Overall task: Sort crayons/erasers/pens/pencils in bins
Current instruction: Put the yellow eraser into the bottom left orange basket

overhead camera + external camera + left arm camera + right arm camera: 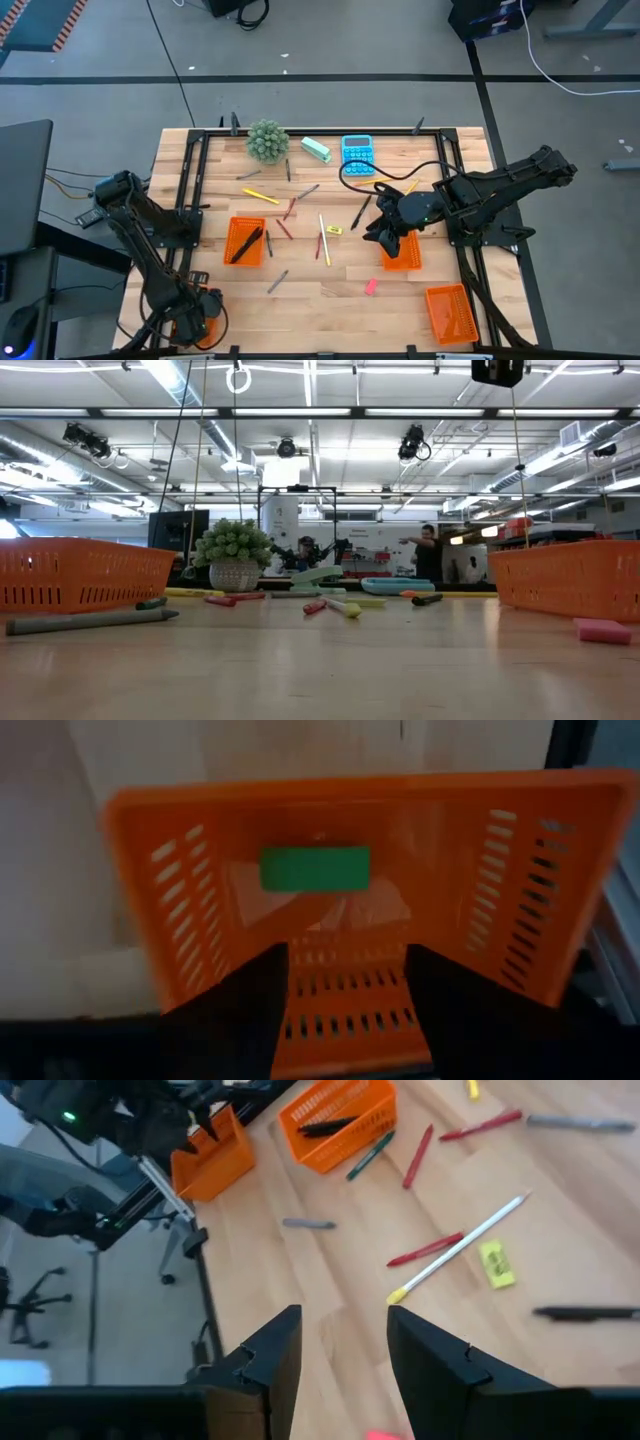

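My left gripper (350,1010) is open at the table's near left corner, above an orange bin (190,900) with a green eraser (315,868) lying on its floor. My right gripper (345,1350) is open and empty, hovering right of centre by another bin (402,252). A yellow pencil (460,1250), red crayons (425,1250), a yellow eraser (495,1265) and a black pen (585,1313) lie flat on the wood in front of it. A pink eraser (371,286) lies nearer. The left-centre bin (245,240) holds black pens.
A fourth bin (450,312) sits at the near right corner. A potted plant (267,140), a mint-green block (316,150) and a blue calculator (358,152) stand along the far edge. More pens (277,282) and pencils (260,196) are scattered mid-table. People stand in the room beyond.
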### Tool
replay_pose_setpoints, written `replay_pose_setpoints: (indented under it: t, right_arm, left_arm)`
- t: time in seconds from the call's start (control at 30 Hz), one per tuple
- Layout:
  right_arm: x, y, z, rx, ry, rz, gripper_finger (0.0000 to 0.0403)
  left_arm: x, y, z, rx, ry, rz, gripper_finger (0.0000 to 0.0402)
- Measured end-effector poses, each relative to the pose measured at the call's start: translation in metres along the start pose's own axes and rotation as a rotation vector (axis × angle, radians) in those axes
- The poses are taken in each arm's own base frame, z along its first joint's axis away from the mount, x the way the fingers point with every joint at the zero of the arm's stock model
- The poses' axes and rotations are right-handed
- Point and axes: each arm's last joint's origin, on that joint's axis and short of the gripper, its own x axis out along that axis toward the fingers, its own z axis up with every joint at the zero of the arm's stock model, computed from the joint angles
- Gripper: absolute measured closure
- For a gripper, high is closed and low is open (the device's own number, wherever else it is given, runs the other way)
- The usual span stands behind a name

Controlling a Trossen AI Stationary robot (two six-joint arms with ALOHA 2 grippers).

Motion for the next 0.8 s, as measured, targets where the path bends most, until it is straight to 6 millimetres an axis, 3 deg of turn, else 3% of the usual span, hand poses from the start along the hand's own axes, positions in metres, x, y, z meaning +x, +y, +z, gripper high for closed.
replay_pose_setpoints:
  t: [0.2, 0.43, 0.8]
  right_arm:
    - [0.000, -0.001, 0.000, -0.085, -0.009, -0.012, 0.0248]
    - [0.002, -0.003, -0.001, -0.238, -0.023, -0.060, 0.0248]
    - [-0.011, -0.027, -0.017, -0.405, 0.194, -0.233, 0.0248]
  left_arm:
    - [-0.032, 0.000, 0.004, -0.072, -0.033, 0.000, 0.0187]
    - [-0.072, 0.010, 0.042, -0.283, -0.190, -0.026, 0.0200]
    - [-0.127, 0.084, 0.135, -0.197, -0.474, 0.130, 0.0218]
